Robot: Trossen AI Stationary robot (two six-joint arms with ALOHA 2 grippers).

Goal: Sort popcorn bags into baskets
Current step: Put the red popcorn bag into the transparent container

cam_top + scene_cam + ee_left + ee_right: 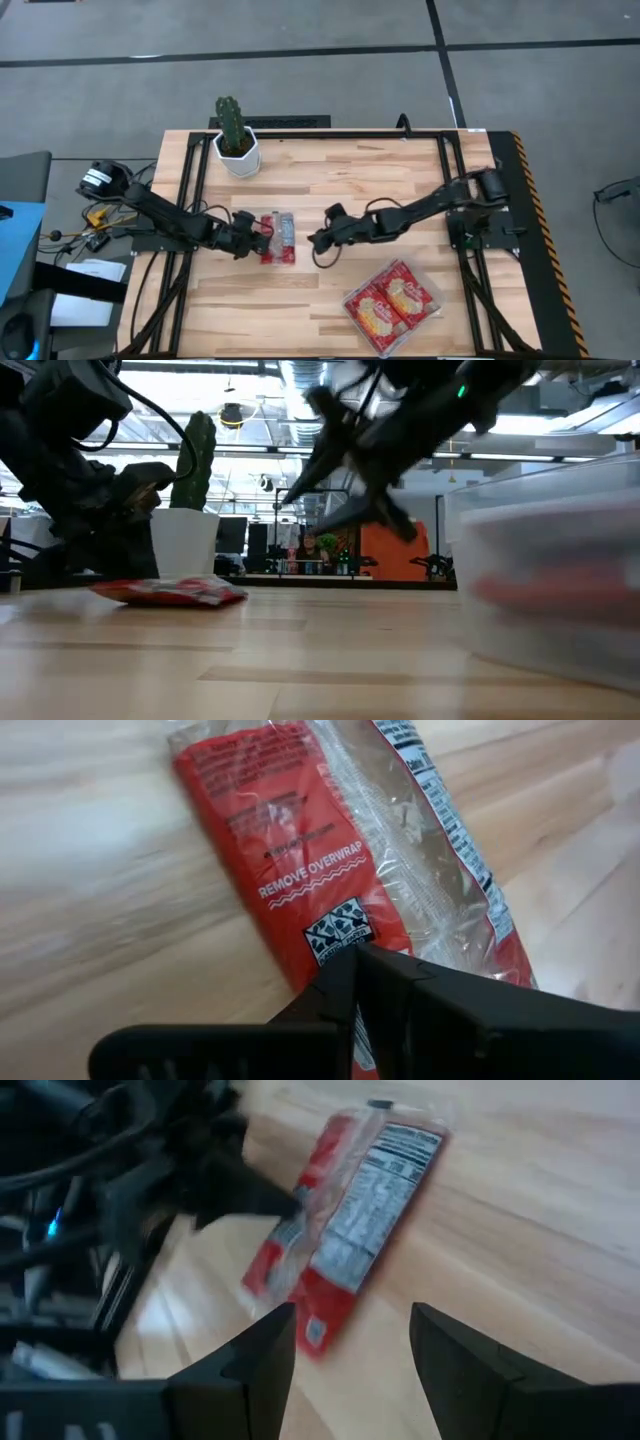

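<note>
From overhead my table point(330, 180) is evenly lit, shadows faint. At table height, ceiling lights glare behind; the near tray point(560, 580) is out of focus, and the right arm point(400, 420) smears with blur.

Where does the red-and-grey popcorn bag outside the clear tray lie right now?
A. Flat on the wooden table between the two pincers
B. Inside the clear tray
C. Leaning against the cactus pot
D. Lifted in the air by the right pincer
A: in the high view the popcorn bag lies flat on the table, with the left pincer at its edge and the open right pincer just beside it, away from the tray.
</note>
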